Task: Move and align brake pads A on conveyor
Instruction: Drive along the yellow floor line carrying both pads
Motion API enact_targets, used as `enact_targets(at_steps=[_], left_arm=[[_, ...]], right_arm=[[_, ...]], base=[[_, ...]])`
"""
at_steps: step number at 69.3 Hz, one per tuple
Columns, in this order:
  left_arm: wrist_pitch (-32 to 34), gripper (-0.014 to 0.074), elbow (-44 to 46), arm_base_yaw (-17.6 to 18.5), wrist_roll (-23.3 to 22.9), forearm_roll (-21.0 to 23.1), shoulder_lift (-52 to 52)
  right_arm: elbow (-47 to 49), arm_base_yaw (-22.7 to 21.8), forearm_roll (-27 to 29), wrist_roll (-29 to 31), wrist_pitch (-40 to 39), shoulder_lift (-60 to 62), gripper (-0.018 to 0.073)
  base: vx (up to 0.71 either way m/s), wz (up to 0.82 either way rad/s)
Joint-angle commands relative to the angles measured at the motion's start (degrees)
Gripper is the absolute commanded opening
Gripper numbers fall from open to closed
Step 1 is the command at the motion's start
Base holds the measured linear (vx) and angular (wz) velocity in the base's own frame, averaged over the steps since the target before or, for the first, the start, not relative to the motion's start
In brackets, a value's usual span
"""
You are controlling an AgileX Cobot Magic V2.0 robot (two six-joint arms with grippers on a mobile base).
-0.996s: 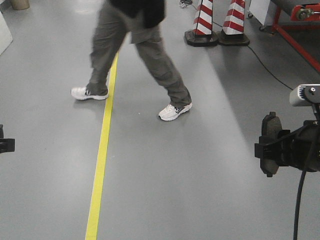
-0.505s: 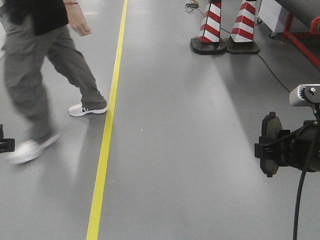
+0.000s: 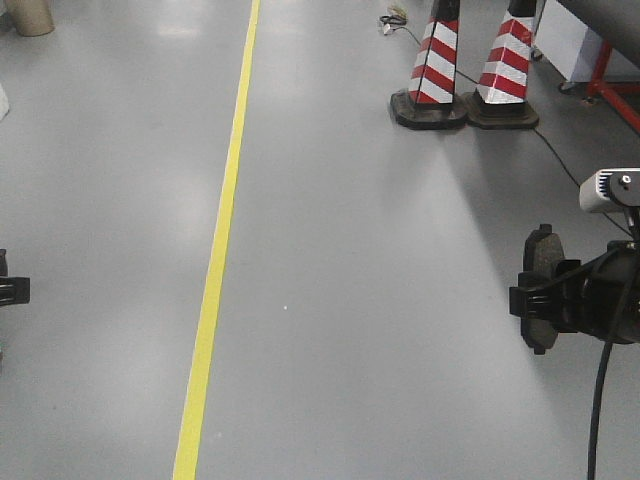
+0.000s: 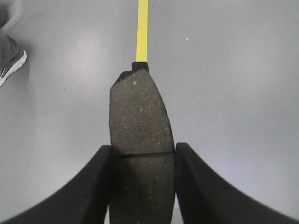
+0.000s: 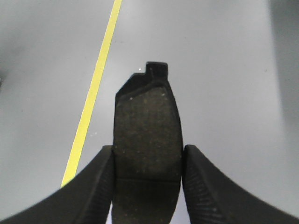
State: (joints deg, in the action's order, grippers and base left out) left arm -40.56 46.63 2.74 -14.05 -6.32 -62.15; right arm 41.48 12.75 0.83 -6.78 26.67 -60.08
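Brake pad A (image 4: 139, 112) sits clenched in left tool (image 4: 142, 148); second pad (image 5: 147, 112) in right tool (image 5: 148, 149).

We count two brake pads A (image 4: 140, 116), the other pad (image 5: 147, 116) in the right wrist view; two grippers, the left gripper (image 4: 142, 156) and the right gripper (image 5: 148, 156); two striped cones (image 3: 432, 70); one yellow line (image 3: 225, 220); and perhaps one shoe (image 4: 11, 65), cut off at the frame edge.
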Motion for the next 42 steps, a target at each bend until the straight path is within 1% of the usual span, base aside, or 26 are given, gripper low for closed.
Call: enact_targets(at_steps=[1, 42], left_arm=[[3.6, 0.0108, 1.5, 0.2, 0.0, -0.2, 1.3], [3.6, 0.0108, 1.5, 0.2, 0.0, -0.2, 1.3]], right_arm=[[1.7, -0.2, -0.2, 0.3, -4.3, 1.2, 0.0060], [1.7, -0.2, -0.2, 0.3, -3.4, 1.2, 0.0060]], base=[[0.50, 0.02], [0.54, 0.06]])
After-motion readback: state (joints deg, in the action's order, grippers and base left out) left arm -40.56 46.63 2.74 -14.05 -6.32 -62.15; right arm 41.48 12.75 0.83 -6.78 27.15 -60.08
